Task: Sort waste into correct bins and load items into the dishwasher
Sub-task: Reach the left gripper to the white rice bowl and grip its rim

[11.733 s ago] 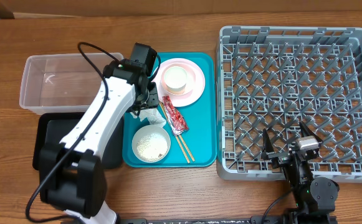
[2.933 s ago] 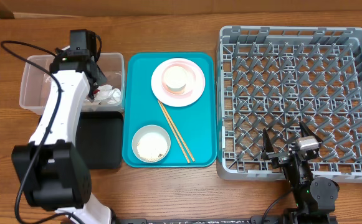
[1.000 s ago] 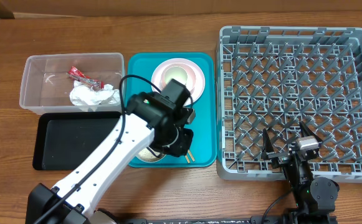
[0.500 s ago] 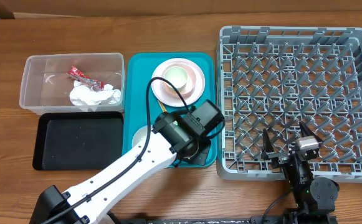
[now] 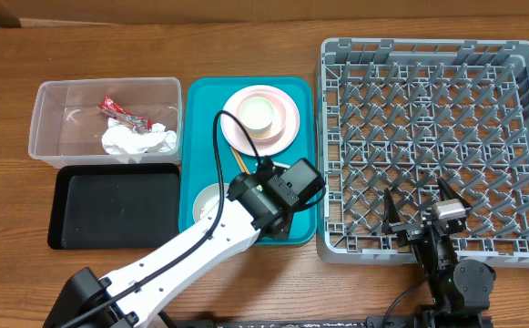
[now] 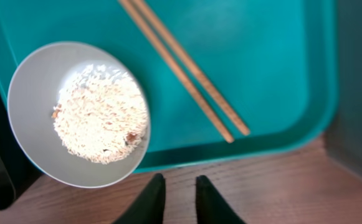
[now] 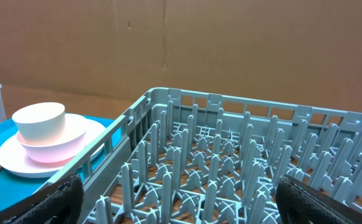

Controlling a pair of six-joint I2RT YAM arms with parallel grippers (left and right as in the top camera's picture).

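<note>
My left gripper (image 5: 280, 217) hangs over the front right of the teal tray (image 5: 300, 137); in the left wrist view its fingers (image 6: 176, 194) are nearly together and hold nothing, over the wood just past the tray's edge. The white bowl (image 6: 81, 115) with rice grains (image 6: 100, 121) lies to its left, the two chopsticks (image 6: 184, 68) above it. The pink plate (image 5: 282, 128) carries the pink bowl (image 7: 43, 149) and white cup (image 5: 257, 111). The napkin (image 5: 137, 139) and red wrapper (image 5: 120, 113) lie in the clear tub (image 5: 55, 100). My right gripper (image 5: 419, 208) is open over the grey dish rack (image 5: 428, 55), which holds nothing.
The black tray (image 5: 109, 205) lies in front of the clear tub, left of the teal tray. The rack's upright pegs (image 7: 218, 155) fill the right wrist view between my open fingers (image 7: 181, 205). A cardboard wall (image 7: 230, 43) stands behind the table.
The napkin and wrapper went from the teal tray into the clear tub. My left arm then swung back over the teal tray to its front right. The right arm has not moved.
</note>
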